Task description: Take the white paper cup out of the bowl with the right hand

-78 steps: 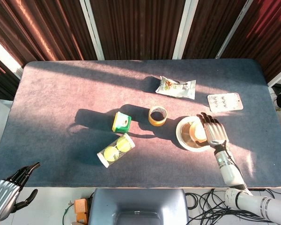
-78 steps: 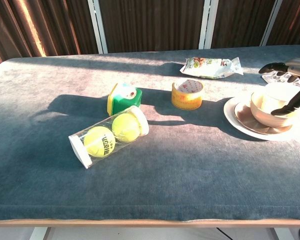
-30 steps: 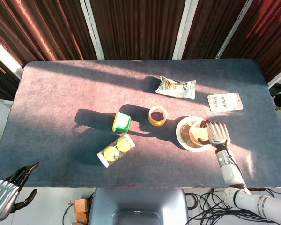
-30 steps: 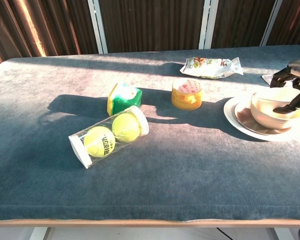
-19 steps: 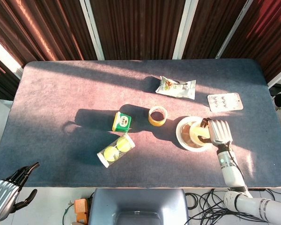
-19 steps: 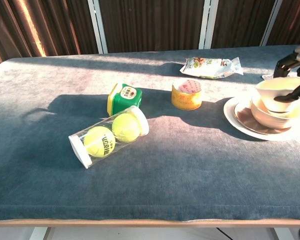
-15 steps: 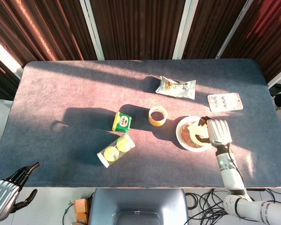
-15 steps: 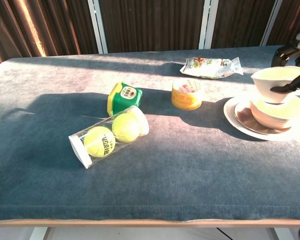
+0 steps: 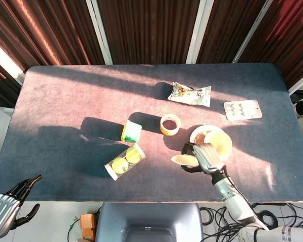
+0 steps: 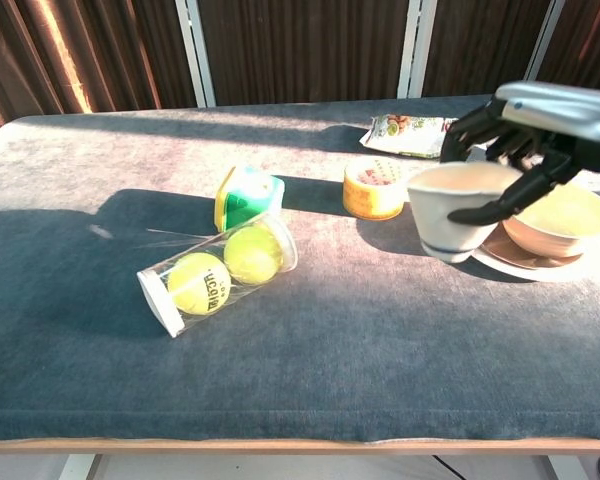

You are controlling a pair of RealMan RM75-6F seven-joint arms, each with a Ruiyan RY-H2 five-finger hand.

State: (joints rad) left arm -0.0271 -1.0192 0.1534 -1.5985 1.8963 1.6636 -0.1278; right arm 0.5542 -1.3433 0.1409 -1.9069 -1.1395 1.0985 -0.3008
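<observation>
My right hand (image 10: pixel 525 135) holds the white paper cup (image 10: pixel 454 209) by its rim, upright, in the air left of the bowl (image 10: pixel 561 220). In the head view the cup (image 9: pixel 185 161) shows at the fingers of the right hand (image 9: pixel 208 157), below and left of the bowl (image 9: pixel 217 140). The bowl sits on a white plate (image 10: pixel 495 257) with nothing in it. My left hand (image 9: pixel 7 206) hangs off the table's near left corner, fingers apart, holding nothing.
A roll of yellow tape (image 10: pixel 376 187) stands just left of the plate. A green and yellow box (image 10: pixel 243 197) and a clear tube of tennis balls (image 10: pixel 217 272) lie mid-table. A snack packet (image 10: pixel 412 129) and a blister card (image 9: pixel 242 109) lie at the back right.
The right hand lifted the cup out of the bowl and carried it leftward and toward the table's near edge. The bowl stays on its plate. The left hand has not moved.
</observation>
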